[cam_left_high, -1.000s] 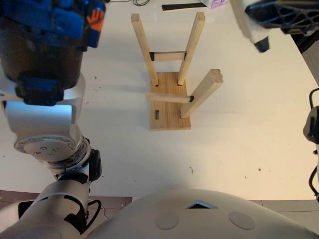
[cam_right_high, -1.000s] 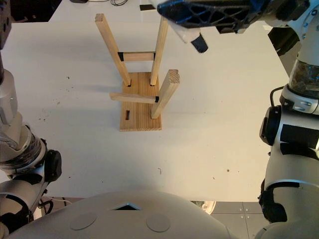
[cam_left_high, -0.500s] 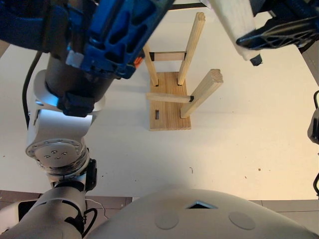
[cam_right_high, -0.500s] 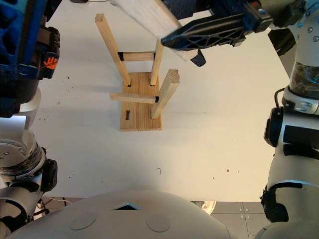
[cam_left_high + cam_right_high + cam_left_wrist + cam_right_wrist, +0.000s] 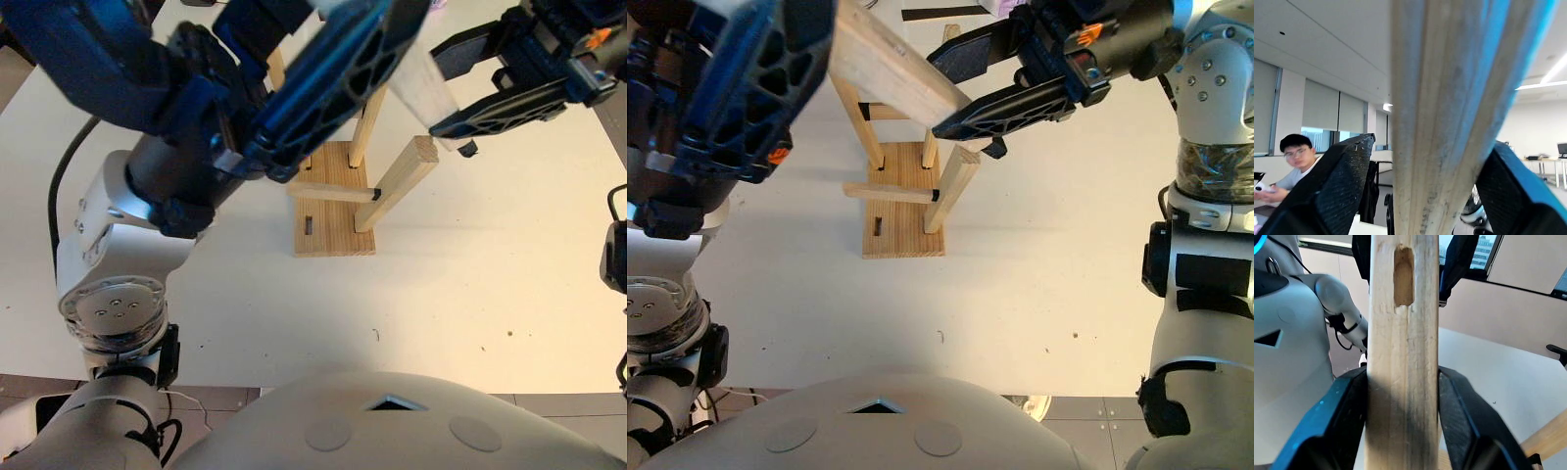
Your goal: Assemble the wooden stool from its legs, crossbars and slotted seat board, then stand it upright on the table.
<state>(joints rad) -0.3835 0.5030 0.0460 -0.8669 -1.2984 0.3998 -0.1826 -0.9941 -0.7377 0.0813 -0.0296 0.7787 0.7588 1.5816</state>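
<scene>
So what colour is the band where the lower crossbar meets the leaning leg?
The band is black; left eye view shows it best.

Both arms are raised above the far end of the seat board (image 5: 906, 240). The left arm (image 5: 113, 245) bends up from the board's near left. Its blue claw (image 5: 1425, 186) is tilted toward the right, with the loose leg (image 5: 896, 73) passing through it. The right arm (image 5: 1213, 88) comes in from the board's right. Its black claw (image 5: 945, 93) is clamped on the leg's lower end, fingers (image 5: 1344, 426) pressed against opposite sides.
</scene>
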